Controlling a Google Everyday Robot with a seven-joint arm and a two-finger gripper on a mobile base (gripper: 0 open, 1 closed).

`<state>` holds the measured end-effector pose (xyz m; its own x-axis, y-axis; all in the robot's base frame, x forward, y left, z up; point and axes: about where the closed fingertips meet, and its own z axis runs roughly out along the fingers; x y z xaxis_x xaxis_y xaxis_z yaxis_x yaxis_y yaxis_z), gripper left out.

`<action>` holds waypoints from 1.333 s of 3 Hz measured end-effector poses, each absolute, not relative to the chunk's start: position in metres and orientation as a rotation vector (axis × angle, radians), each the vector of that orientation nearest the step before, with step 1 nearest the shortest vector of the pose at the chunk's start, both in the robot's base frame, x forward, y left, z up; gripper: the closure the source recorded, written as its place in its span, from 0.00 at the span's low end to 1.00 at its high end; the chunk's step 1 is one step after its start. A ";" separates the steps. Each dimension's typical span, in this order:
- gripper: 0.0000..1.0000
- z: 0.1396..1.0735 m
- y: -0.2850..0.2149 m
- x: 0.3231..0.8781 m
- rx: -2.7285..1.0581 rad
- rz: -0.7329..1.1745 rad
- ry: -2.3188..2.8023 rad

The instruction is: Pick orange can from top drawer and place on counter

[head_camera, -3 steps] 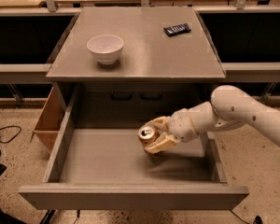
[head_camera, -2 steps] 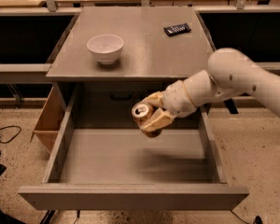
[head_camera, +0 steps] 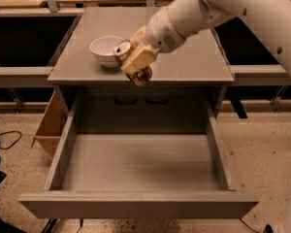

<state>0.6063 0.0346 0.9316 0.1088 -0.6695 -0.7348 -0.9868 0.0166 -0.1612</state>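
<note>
The white robot arm (head_camera: 242, 8) is seen entering from the upper right and reaching down to the left across the grey cabinet. The top drawer (head_camera: 136, 205) is pulled fully out toward the camera; its flat floor and low side walls are exposed, and nothing is seen lying in it. Above it, the grey tabletop (head_camera: 194, 57) of the cabinet is shown. A light brown wooden box (head_camera: 51, 125) is set against the cabinet's left side, on the speckled floor (head_camera: 262, 149). A white bowl (head_camera: 105, 50) is placed upright on the left part of the tabletop. The gripper (head_camera: 135, 62) is held in the air over the tabletop's front edge, just right of the bowl. Its tan fingers (head_camera: 140, 57) are closed around the orange can (head_camera: 122, 48). The can is held tilted, its silver top turned up and to the left, clear of the drawer and not resting on the tabletop.
</note>
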 end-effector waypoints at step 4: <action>1.00 1.045 0.086 0.751 -1.352 0.457 1.650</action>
